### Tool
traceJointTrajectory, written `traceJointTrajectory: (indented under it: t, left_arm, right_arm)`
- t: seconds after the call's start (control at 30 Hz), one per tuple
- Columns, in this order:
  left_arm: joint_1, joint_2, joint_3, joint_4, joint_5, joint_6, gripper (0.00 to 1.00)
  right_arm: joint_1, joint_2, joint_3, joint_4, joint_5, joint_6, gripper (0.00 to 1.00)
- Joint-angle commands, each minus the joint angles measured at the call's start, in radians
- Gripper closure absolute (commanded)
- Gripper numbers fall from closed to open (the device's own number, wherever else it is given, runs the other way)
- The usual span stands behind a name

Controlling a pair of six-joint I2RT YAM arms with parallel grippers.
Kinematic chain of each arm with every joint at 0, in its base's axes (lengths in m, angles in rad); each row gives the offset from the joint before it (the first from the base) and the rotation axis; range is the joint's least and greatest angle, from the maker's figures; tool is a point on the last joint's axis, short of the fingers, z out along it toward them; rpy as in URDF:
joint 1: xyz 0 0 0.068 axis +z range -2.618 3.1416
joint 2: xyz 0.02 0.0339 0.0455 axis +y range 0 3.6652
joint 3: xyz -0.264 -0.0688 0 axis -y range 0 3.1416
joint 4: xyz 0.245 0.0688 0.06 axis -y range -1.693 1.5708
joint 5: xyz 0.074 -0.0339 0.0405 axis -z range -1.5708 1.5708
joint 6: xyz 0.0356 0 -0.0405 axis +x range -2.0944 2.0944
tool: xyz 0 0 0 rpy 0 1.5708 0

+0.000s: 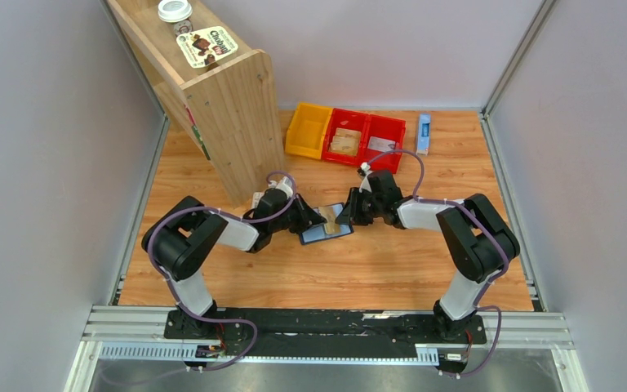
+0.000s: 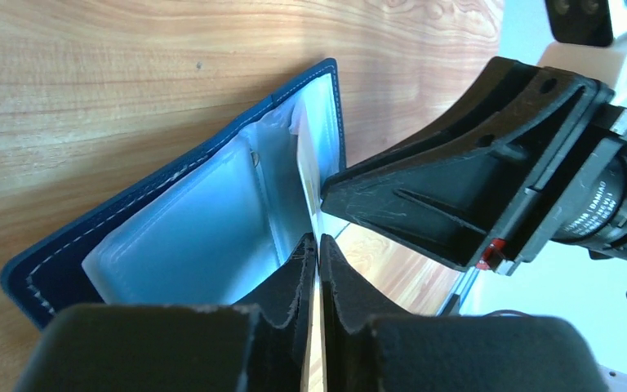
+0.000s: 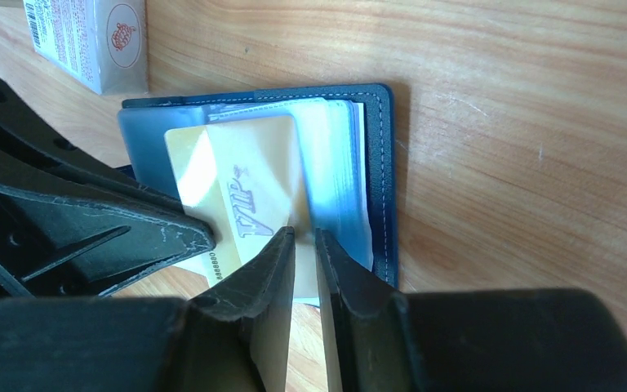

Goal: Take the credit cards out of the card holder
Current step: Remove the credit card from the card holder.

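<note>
Your wallet (image 1: pixel 326 230) lies open mid-table (image 1: pixel 375 269), bare wood all round, left gripper (image 2: pixel 317 242) pinching the gold card (image 3: pixel 237 184) marked VIP, right gripper (image 3: pixel 304 241) nearly closed at the wallet's edge, grip unclear

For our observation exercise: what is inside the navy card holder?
The card holder holds clear sleeves and a gold VIP card, partly out. Other cards, if any, are covered.

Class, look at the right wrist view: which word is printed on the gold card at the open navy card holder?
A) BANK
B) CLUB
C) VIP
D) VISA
C: the gold card lying against the pockets of the open card holder bears slanted "VIP" lettering.
</note>
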Motion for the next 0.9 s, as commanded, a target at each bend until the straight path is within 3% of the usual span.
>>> traceJointTrajectory:
  t: [0.0,0.13,0.43,0.67,0.87]
  left_arm:
    - [-0.001,-0.063,-0.017,0.109,-0.002,0.022,0.93]
    - [-0.001,-0.089,-0.024,0.060,-0.004,0.047,1.00]
    - [0.007,-0.256,-0.015,-0.346,-0.047,0.255,1.00]
    - [0.014,-0.475,0.015,-0.578,-0.035,0.502,1.00]
    - [0.014,-0.636,0.152,-0.892,0.031,0.723,1.00]
  right_arm:
    - [-0.005,0.031,-0.022,-0.019,0.035,-0.008,0.76]
    - [-0.005,0.026,-0.021,-0.025,0.038,-0.011,0.76]
    - [-0.007,-0.044,0.033,-0.090,0.041,-0.061,0.64]
    - [-0.002,-0.185,0.152,-0.292,0.020,-0.155,0.46]
    - [-0.002,-0.348,0.231,-0.403,-0.091,-0.308,0.28]
